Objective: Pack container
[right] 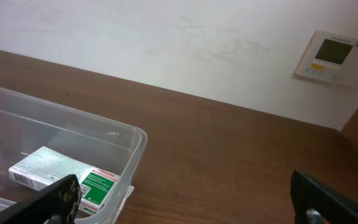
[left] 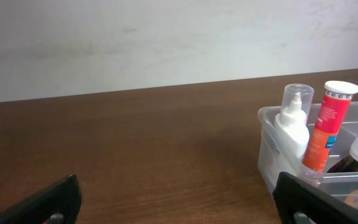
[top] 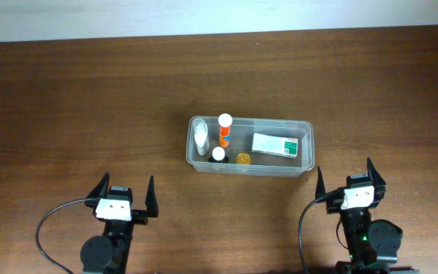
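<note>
Observation: the container (top: 251,120) sat at mid-bench (top: 67,99), long side facing you, ahead of both arms and between them. Your left pincer (top: 128,187) and right pincer (top: 346,173) were each spread wide, pinching nothing, near the front edge and apart from the tub.

Contents:
- The left end held a white spray bottle (top: 201,138), an orange tube (top: 224,130) with a white cap, and a dark bottle (top: 218,154) with a white cap. All three stood upright and close together.
- A small gold disc (top: 242,159) lay flat against the near wall.
- A white-and-green carton (top: 274,144) lay flat at the right end.

No loose item showed on the bench outside the tub, and no lid was visible. My judgement was that packing was nearly or wholly done.

Procedure note: if you had another piece to add, the bare floor between the tube and the carton looked like the best spot. You would have done well to descend vertically and release low. Keeping your fingers off the upright trio mattered too, since tall narrow bottles tip easily.

Materials:
- The tub was clear thin plastic, shallow, with rounded corners and a rolled rim. It probably flexes and slides on the smooth bench, so bracing it with the idle arm seemed wise.
- The bench was dark wood grain with a slight sheen.
- The carton was printed card with crisp edges.
- The bottles were smooth, glossy cylinders.
</note>
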